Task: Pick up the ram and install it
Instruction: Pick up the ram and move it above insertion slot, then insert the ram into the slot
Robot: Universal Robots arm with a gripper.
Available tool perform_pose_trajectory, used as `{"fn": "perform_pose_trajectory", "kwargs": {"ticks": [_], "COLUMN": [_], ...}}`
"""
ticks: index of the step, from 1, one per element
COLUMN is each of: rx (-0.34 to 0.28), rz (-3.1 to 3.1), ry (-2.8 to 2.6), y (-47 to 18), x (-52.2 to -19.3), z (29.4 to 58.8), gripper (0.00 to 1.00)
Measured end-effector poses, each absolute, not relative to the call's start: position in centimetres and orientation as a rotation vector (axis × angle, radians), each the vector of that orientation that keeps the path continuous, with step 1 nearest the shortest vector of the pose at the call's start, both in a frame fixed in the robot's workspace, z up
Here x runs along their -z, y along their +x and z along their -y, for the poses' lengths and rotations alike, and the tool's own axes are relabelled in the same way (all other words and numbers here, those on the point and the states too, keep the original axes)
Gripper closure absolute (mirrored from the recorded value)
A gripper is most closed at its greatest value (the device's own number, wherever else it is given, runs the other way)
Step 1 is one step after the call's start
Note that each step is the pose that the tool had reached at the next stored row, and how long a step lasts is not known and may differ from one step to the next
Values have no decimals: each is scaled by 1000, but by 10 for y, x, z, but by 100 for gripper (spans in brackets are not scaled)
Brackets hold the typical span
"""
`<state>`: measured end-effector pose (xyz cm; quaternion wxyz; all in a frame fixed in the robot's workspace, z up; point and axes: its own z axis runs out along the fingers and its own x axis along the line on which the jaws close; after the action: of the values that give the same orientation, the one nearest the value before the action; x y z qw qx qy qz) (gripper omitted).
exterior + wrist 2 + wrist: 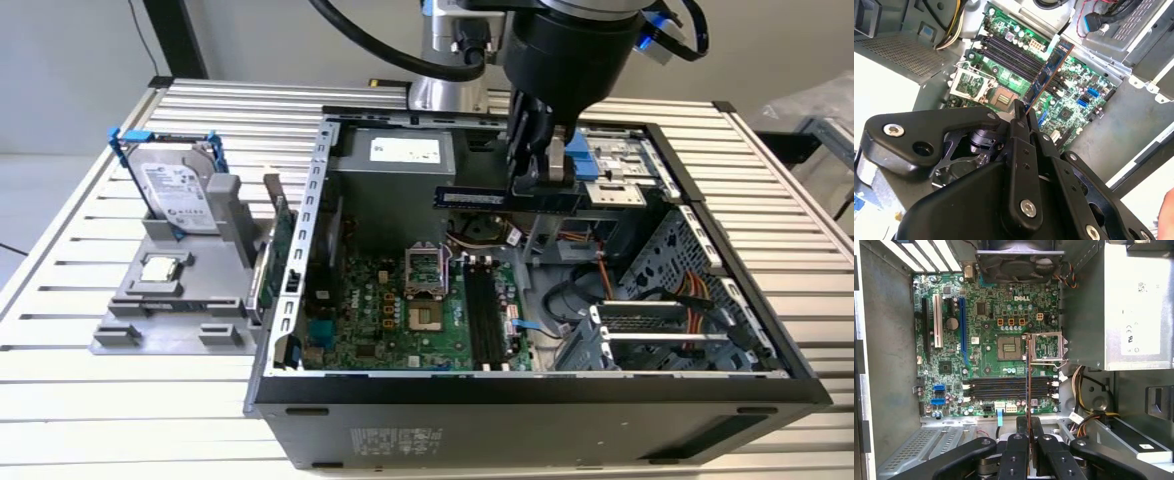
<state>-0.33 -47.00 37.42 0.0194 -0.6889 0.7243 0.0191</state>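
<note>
Black two-finger tool clamped on long thin dark-blue ram stick. Stick level, in air above open grey computer case. In first wrist view, stick edge-on, crosswise over black memory slots of green motherboard. Silver hard drive in blue frame upright on slatted metal worktop, at exterior view's left.

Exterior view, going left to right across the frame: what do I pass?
Hard drive → ram, held above the motherboard → gripper, shut on the ram → orange cables.
</note>
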Motion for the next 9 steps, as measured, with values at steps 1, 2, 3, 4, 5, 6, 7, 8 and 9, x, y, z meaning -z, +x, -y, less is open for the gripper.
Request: {"fn": "perform_pose_trajectory", "kwargs": {"ticks": [1, 2, 3, 4, 5, 6, 7, 8, 9], "rx": [-59, -59, -59, -59, -59, -59, -59, -59, -59], "rz": [-2248, -2248, -2248, -2248, -2249, -2250, -2255, -2261, -2267], "ry": [-2138, -2138, -2138, -2138, -2137, -2135, -2130, -2124, -2118], "y": [-3, -3, -3, -3, -3, -3, -3, -3, -3], "x": [-374, -374, -374, -374, -374, -374, -374, -374, -374], "z": [470, 470, 470, 470, 470, 470, 470, 470, 470], "gripper": [100, 100, 100, 100, 100, 100, 100, 100, 100]}}
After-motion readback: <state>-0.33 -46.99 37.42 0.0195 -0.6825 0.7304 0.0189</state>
